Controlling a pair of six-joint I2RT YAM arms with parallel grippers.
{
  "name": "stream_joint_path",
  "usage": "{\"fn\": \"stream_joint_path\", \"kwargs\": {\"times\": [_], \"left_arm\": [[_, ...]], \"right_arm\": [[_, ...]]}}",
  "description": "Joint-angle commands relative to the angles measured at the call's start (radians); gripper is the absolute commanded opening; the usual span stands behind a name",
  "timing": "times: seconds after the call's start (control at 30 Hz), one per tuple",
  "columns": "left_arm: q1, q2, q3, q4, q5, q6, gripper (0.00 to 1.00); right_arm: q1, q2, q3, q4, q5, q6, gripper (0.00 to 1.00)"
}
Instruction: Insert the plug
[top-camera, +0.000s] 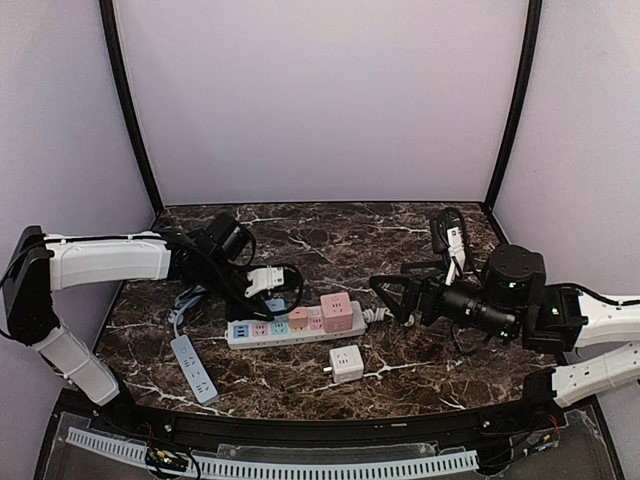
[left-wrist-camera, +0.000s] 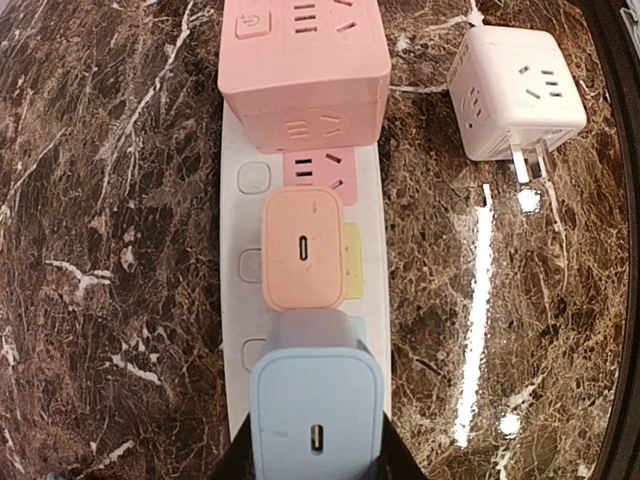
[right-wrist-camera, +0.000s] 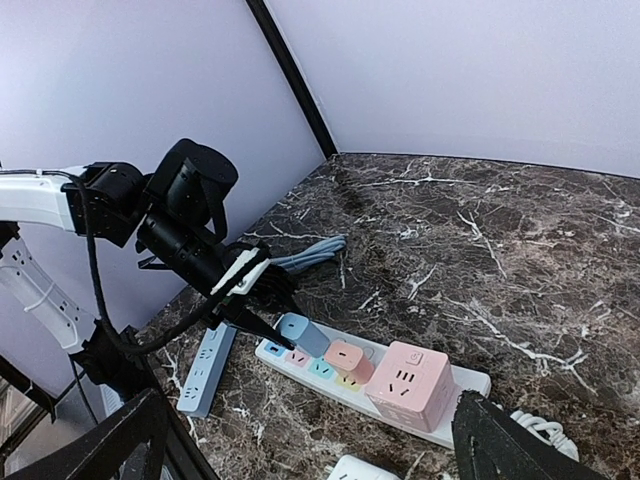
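My left gripper (left-wrist-camera: 316, 455) is shut on a light blue plug (left-wrist-camera: 316, 415), its black fingers (left-wrist-camera: 238, 462) pressed on both sides. The plug stands slightly tilted on the white power strip (left-wrist-camera: 233, 300) near its left end, right beside a peach plug (left-wrist-camera: 305, 250). Its prongs are hidden. The right wrist view shows the same blue plug (right-wrist-camera: 305, 335) leaning on the strip (right-wrist-camera: 472, 381) with the left gripper (right-wrist-camera: 268, 312) on it. My right gripper (top-camera: 392, 300) hangs open and holds nothing, just right of the strip (top-camera: 300, 333).
A pink cube adapter (top-camera: 336, 311) sits plugged in toward the strip's right end. A white cube adapter (top-camera: 346, 363) lies loose in front. A blue power strip (top-camera: 193, 368) lies at the front left, its cable (right-wrist-camera: 305, 255) behind.
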Motion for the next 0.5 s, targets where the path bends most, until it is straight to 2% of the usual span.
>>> {"fn": "stream_joint_path", "kwargs": {"times": [0.0,0.33,0.47], "left_arm": [[0.002,0.048,-0.008,-0.008,0.019,0.048,0.01],[0.002,0.092,0.016,-0.046,-0.011,0.063,0.01],[0.002,0.012,-0.006,-0.041,-0.013,0.057,0.01]], "right_arm": [[0.008,0.003,-0.015,0.03,0.004,-0.01,0.99],[0.007,0.008,-0.014,0.034,0.001,-0.01,0.99],[0.007,0.011,-0.017,0.037,-0.003,-0.012,0.99]]}}
